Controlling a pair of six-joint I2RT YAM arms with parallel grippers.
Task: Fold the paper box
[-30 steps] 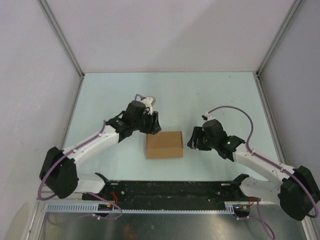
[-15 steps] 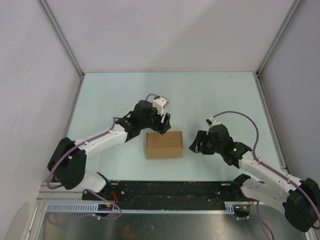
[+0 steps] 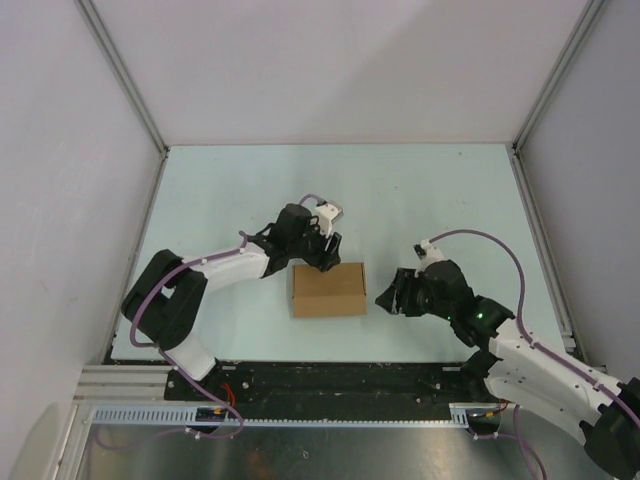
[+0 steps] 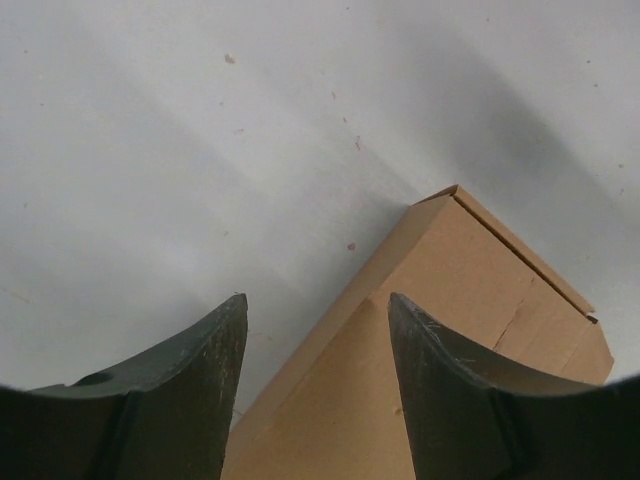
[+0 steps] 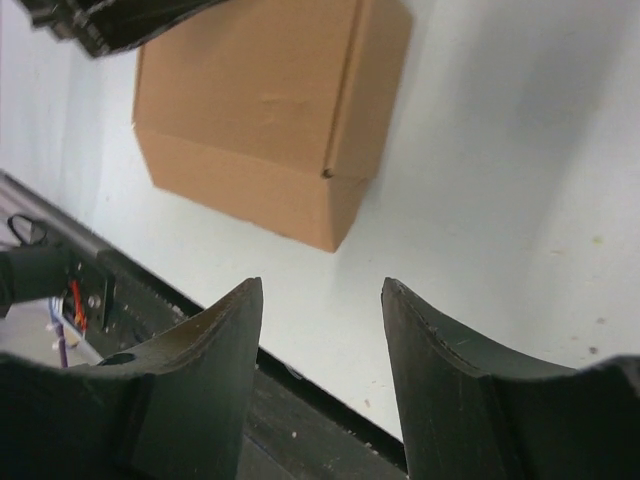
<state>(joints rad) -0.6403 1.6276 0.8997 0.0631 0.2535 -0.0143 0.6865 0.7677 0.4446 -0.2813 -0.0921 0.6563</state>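
I see paper box (image 3: 328, 289) folded shut, lying on desk (image 3: 400, 190) btwn both arms. L claw (image 3: 324, 256) released, empty, at box far edge; contact unclear. R claw (image 3: 390, 294) released, empty, just beside box R end, apart.

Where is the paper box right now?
Top view: the box lies front-centre on the table, left fingers at its far edge, right fingers just off its right side.

No readable text, no labels, brands, numbers or signs anywhere
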